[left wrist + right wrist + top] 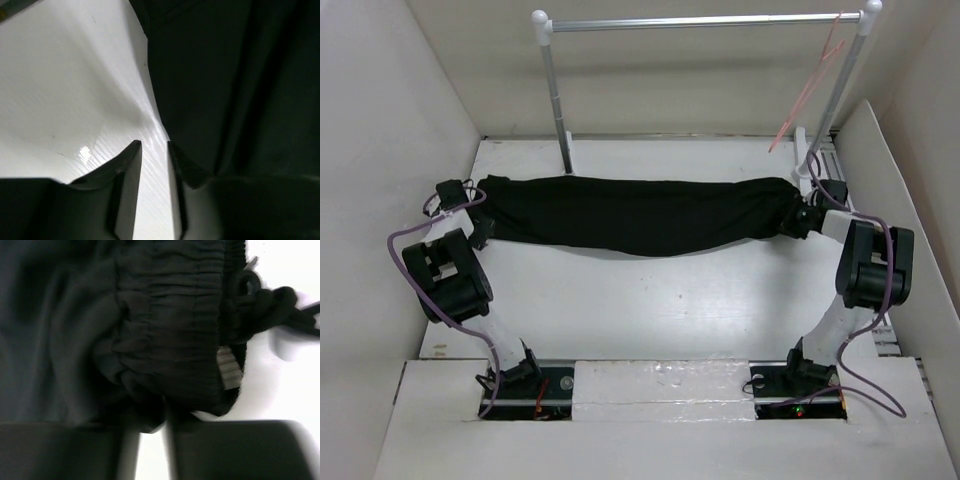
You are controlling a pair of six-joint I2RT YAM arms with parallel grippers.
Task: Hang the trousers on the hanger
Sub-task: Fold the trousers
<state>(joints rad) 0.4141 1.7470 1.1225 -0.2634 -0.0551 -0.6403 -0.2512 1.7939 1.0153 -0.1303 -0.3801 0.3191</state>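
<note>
Now we read this as the grasping step: the trousers point(640, 215) lie stretched between both grippers, their edge just right of the left gripper point(153, 146), whose jaws stand narrowly parted over the table point(670, 300), nothing between them. The right gripper point(150, 426) sits at the bunched waistband point(170, 340); blur hides whether it pinches cloth. Next, we judge, both need a firm grip before lifting toward the hanger point(807, 85), up beyond the right gripper.

Top view high, rear, looking forward-down; wrist views close on trousers point(640, 215) ends; trousers shared by all.
</note>
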